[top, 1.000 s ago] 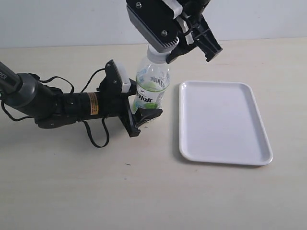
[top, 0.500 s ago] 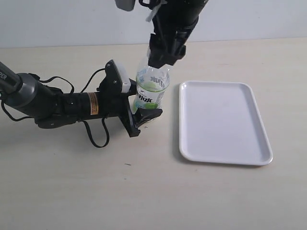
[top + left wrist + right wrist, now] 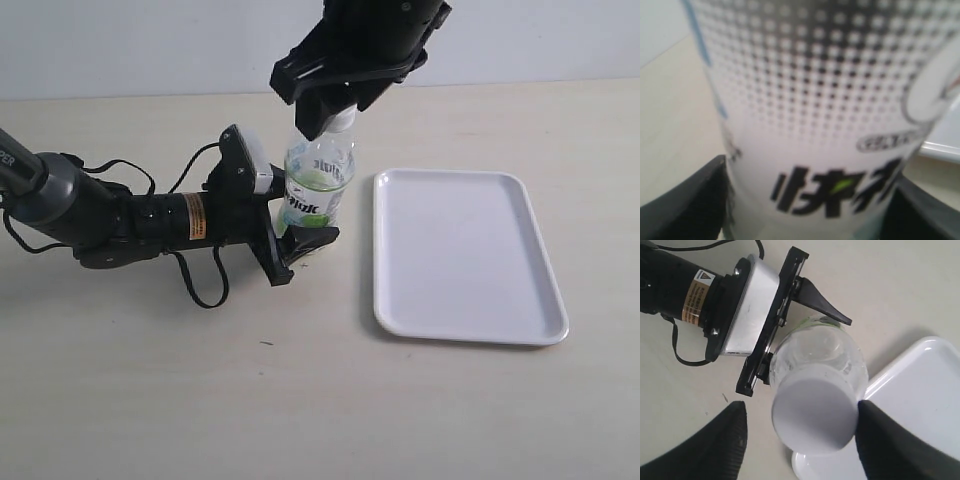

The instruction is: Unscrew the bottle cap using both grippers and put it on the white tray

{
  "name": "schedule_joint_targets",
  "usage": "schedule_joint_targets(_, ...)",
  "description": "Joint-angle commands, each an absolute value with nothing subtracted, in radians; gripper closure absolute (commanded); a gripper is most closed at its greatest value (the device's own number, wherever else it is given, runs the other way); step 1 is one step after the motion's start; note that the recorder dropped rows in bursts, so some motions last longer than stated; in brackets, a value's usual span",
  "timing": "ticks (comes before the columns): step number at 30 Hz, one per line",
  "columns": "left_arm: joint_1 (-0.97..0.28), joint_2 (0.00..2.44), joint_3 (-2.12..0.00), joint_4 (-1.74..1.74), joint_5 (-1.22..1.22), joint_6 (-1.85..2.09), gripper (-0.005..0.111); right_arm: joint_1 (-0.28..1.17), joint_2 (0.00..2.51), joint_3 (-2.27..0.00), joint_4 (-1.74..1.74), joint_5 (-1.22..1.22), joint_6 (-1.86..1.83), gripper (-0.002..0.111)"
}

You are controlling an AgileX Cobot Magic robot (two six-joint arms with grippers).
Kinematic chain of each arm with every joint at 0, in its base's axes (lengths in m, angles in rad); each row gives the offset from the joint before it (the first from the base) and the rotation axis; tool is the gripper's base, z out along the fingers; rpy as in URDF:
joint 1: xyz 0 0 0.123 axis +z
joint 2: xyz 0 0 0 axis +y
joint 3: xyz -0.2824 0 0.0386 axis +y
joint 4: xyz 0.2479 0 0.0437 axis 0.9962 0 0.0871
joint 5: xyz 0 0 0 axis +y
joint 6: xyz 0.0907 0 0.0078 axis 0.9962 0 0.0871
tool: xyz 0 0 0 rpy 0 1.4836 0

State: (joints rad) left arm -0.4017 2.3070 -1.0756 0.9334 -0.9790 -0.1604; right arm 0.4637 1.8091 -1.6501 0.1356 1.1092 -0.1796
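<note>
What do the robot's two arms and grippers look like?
The left arm is a dark grey cylinder with loose black cables and an orange label. The left gripper has a silver block and black wedge-shaped fingers. The right gripper is all black, boxy, with broad fingers.

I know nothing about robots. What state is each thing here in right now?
bottle: upright, gripped low on its body.
bottle cap: on the bottle's neck, not removed.
left gripper: shut on the bottle.
right gripper: open, fingers astride the cap, a gap on one side.
white tray: lying flat, nothing on it.
</note>
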Motion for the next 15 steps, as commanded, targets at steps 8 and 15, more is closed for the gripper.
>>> schedule_joint_targets(8, -0.406, 2.304, -1.073, 0.928, -0.959, -0.161, 0.107, 0.465, 1.803, -1.655, 0.114, 1.101, -0.152, 0.066)
schedule_joint_targets(15, -0.406, 2.304, -1.073, 0.949, -0.959, -0.164, 0.107, 0.465, 1.803, -1.655, 0.064, 1.095, -0.124, 0.099)
